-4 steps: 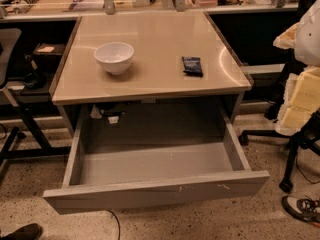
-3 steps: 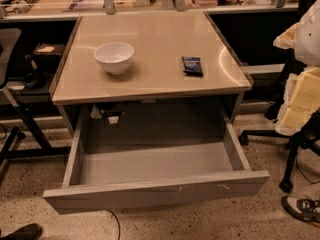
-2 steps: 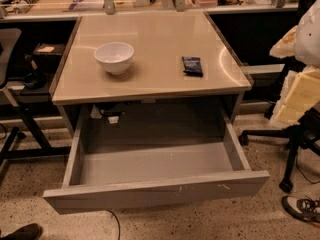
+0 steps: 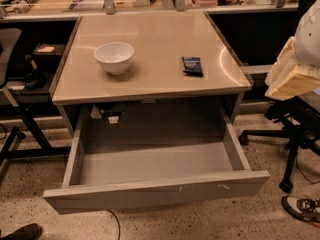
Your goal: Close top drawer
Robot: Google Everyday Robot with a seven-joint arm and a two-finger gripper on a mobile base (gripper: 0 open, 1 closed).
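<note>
You are looking down at the wide, deep grey metal top drawer (image 4: 155,191), and it is standing pulled far out toward you from under the desk. Its flat, handle-less front panel is running across the lower part of the view, tilting slightly up to the right, and it is showing small white scuffs right of centre. You are seeing straight into its grey floor and both side walls. At the back left of the opening, just under the desk's edge, a small white tag on a dark cable (image 4: 112,118) is hanging.

Right above the drawer, the smooth beige rectangular tabletop (image 4: 150,79) is catching the light. A round white bowl (image 4: 114,57) is sitting upright on its left half, and a small flat dark blue packet (image 4: 192,66) is lying on its right half, well apart from the bowl.

The gripper (image 4: 287,83) is showing as the cream-coloured end of the white arm at the right edge of the view. It is hanging past the table's right front corner, above and to the right of the drawer and touching neither. You cannot tell whether it is released or clenched.

Below the arm, a black office chair (image 4: 295,129) on castors is standing on the speckled floor (image 4: 210,224). A grey shoe (image 4: 302,209) is resting at the lower right, and a dark shoe (image 4: 22,232) is poking in at the lower left.
</note>
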